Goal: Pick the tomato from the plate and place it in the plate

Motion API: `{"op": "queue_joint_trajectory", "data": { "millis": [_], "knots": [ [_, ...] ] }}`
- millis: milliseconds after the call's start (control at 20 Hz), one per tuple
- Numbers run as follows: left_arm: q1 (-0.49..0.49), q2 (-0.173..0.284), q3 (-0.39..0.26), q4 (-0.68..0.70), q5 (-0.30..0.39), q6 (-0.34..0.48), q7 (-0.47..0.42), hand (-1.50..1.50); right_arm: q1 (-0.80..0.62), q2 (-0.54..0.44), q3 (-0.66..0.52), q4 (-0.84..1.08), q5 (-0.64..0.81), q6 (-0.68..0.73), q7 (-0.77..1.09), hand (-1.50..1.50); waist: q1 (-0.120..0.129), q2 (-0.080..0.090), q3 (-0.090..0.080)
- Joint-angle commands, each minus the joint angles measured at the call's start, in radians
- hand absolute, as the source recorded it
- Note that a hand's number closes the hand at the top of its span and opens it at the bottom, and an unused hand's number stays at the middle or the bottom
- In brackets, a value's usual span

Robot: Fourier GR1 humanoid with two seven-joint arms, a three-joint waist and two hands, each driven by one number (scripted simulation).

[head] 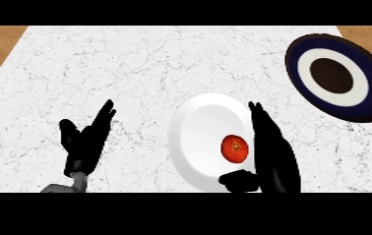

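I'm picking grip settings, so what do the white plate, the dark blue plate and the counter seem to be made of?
White plate: probably glazed ceramic, plain and smooth with soft shading. Dark blue plate: likely ceramic too, with navy, white and dark brown rings, matte-looking. Counter: looks like white marble or similar stone, with fine grey veining.

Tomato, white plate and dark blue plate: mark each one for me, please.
tomato (234, 148), head view, middle of its red skin.
white plate (202, 120), head view, bare upper part of its face.
dark blue plate (328, 56), head view, white ring around its dark centre.
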Motion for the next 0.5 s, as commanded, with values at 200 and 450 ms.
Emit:
{"op": "queue_joint_trajectory", "data": {
  "millis": [200,450],
  "knots": [
    [0.040,-0.001,0.018,-0.004,0.011,-0.054,0.021,0.00,0.039,0.011,-0.031,0.034,0.066,0.075,0.057,-1.50,-0.003,0.004,-0.005],
    [-0.023,-0.035,0.028,0.077,-0.029,-0.037,0.027,0.00,0.006,0.073,-0.056,0.218,0.095,0.014,-0.021,-1.50,-0.003,0.006,-0.005]
  ]
}}
